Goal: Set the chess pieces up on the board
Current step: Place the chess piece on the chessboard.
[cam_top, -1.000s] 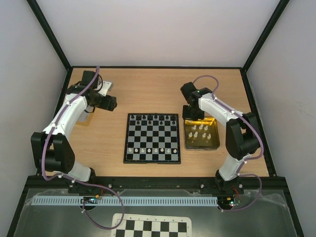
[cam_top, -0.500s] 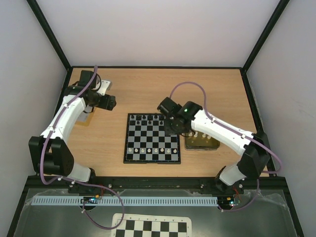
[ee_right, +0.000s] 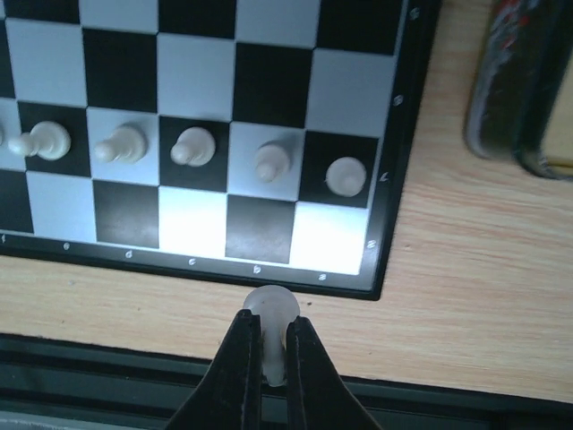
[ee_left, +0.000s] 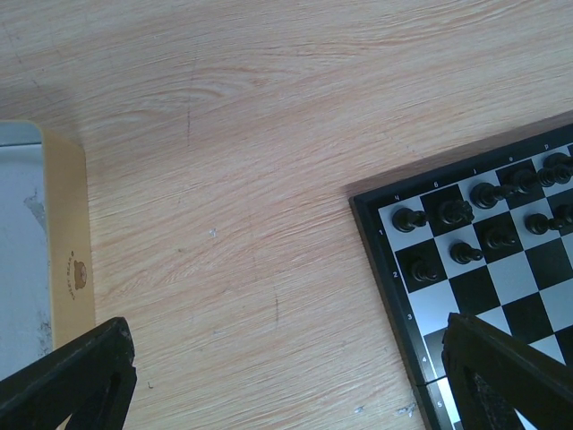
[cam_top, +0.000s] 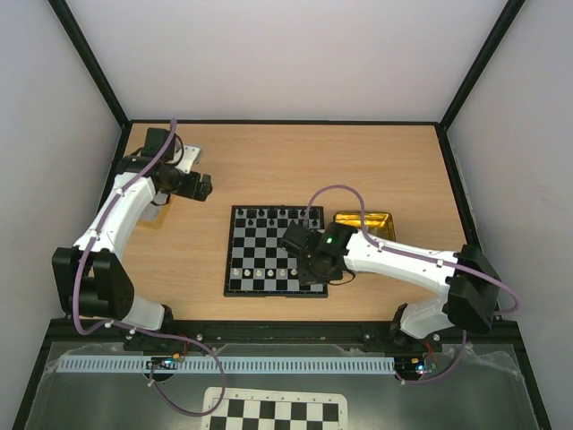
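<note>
**Right gripper (ee_right: 271, 358) grips a white chess piece (ee_right: 271, 309) at the board (cam_top: 269, 244)**

The right gripper is clenched on the piece, poised over the board's near edge, close to its near right corner. Just beyond, a row of white pawns (ee_right: 194, 148) stands on the second rank. Black pieces (cam_top: 273, 213) line the far edge. The gold tray (cam_top: 367, 219) lies beside the board's right edge. The left gripper (ee_left: 286, 385) hangs released, grasping nothing, over the bench (ee_left: 233, 179) off the board's far left corner.
</note>
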